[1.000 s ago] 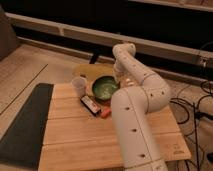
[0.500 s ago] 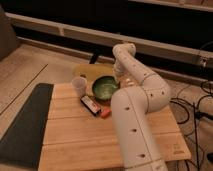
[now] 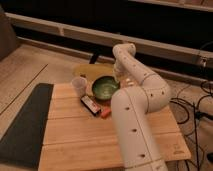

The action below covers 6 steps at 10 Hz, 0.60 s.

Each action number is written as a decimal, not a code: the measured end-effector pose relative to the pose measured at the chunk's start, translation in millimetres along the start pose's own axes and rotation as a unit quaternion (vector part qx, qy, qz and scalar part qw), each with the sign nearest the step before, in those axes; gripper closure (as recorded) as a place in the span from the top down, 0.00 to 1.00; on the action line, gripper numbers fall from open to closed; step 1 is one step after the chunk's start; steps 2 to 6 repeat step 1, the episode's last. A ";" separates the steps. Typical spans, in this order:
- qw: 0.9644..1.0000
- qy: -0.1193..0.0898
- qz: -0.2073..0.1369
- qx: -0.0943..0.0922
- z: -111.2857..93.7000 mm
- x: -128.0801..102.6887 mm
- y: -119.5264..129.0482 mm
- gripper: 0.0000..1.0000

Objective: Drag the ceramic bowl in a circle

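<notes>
The ceramic bowl [image 3: 104,88], dark green and glossy with a lighter green inside, sits near the far edge of the wooden table [image 3: 75,135]. My white arm rises from the front right, bends over the table and comes down at the bowl's right rim. The gripper [image 3: 118,80] is at that rim, mostly hidden behind the arm's last link.
A small pale translucent cup [image 3: 79,85] stands just left of the bowl. A flat yellowish plate [image 3: 92,70] lies behind it. A dark flat item [image 3: 90,104] and a small orange item [image 3: 105,112] lie in front of the bowl. A dark mat [image 3: 25,125] borders the table's left side.
</notes>
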 end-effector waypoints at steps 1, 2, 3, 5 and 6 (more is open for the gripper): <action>1.000 0.000 0.000 0.000 0.0 0.0 0.0 0.80; 1.000 0.000 0.000 0.000 0.0 0.0 0.0 0.80; 1.000 0.000 0.000 0.000 0.0 0.0 0.0 0.80; 1.000 0.000 0.000 0.000 0.0 0.0 0.0 0.80; 1.000 0.000 0.000 0.000 0.0 0.0 0.0 0.80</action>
